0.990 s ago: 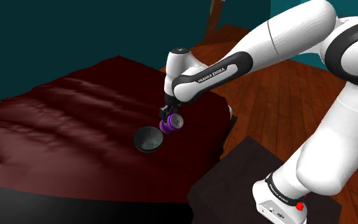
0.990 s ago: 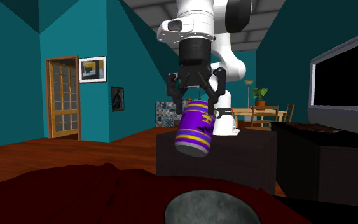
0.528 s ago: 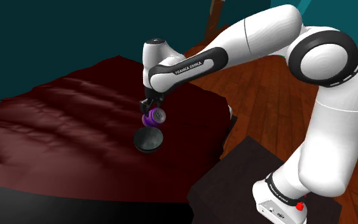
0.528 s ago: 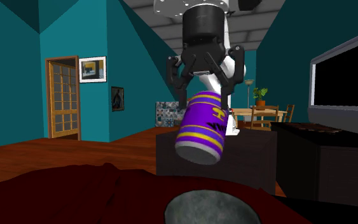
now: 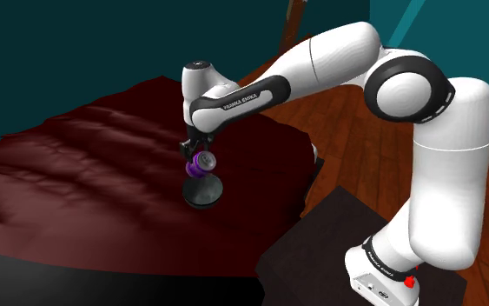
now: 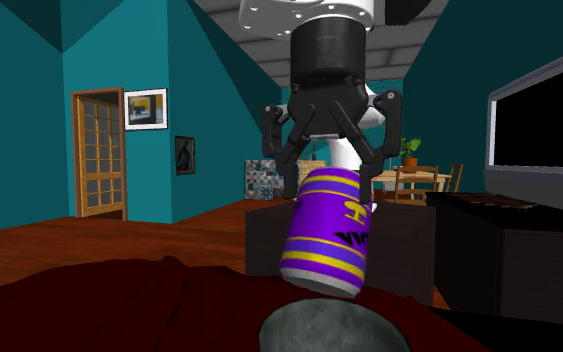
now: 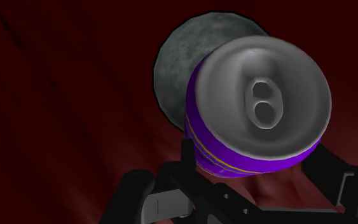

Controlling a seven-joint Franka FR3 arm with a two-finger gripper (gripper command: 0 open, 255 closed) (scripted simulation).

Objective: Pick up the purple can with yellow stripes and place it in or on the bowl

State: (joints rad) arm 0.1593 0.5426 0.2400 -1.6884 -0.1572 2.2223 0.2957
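Note:
A purple can (image 6: 327, 232) with yellow stripes and a grey lid hangs tilted in the air, and my gripper (image 6: 329, 178) is shut on its upper part. It is just above the dark grey mottled bowl (image 6: 334, 328), which rests on the dark red cover. In the shoulder view the can (image 5: 202, 163) is held by the gripper (image 5: 195, 155) directly over the bowl (image 5: 204, 193). In the wrist view the can's lid (image 7: 260, 105) faces the camera between the fingers (image 7: 187, 159), and the bowl (image 7: 174, 70) lies partly hidden behind it.
The rumpled dark red cover (image 5: 77, 174) spreads across the shoulder view's left. The black stand (image 5: 338, 252) sits at lower right on a wooden floor (image 5: 355, 130). A black cabinet (image 6: 509, 250) and a dark screen (image 6: 544, 115) stand at the second exterior view's right.
The arm has swung toward the shoulder view's left with the can in its grip. The can went from beside the bowl to above it and now hangs lower.

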